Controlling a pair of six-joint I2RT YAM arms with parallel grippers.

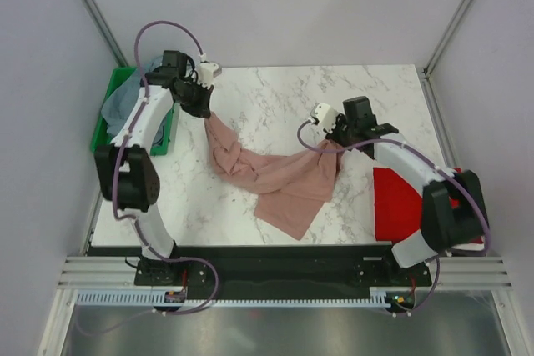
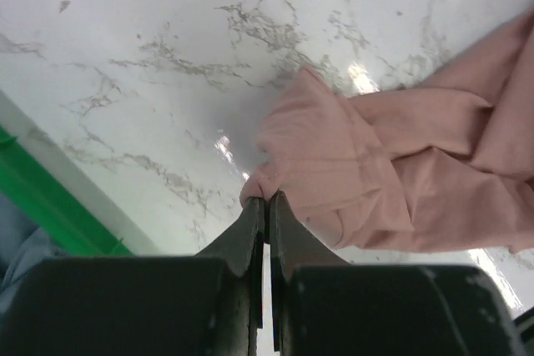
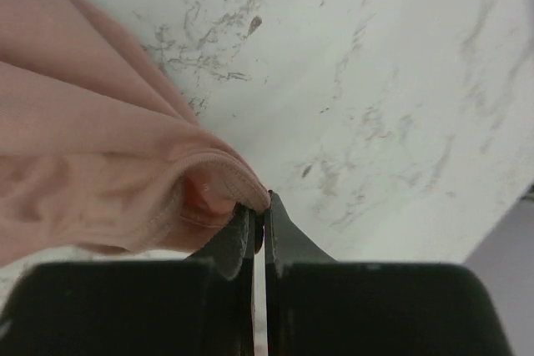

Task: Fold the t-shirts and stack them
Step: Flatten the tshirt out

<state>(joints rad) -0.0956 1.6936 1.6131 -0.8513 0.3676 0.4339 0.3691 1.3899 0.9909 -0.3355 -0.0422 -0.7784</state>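
Pinching cloth edges, my left gripper (image 2: 267,206) and right gripper (image 3: 260,206) hold the pink t-shirt (image 1: 284,177) mid-frame for spreading; next, let go.

Left arm (image 1: 143,121) and right arm (image 1: 406,161): white shells, black joints, purple cables (image 1: 167,23). Left claw (image 2: 267,203) and right claw (image 3: 259,204) are black.

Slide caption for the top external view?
Left gripper and right gripper each pinch an end of the dusty-pink t-shirt, sagging onto the marble table; red t-shirt at right, green bin at left.
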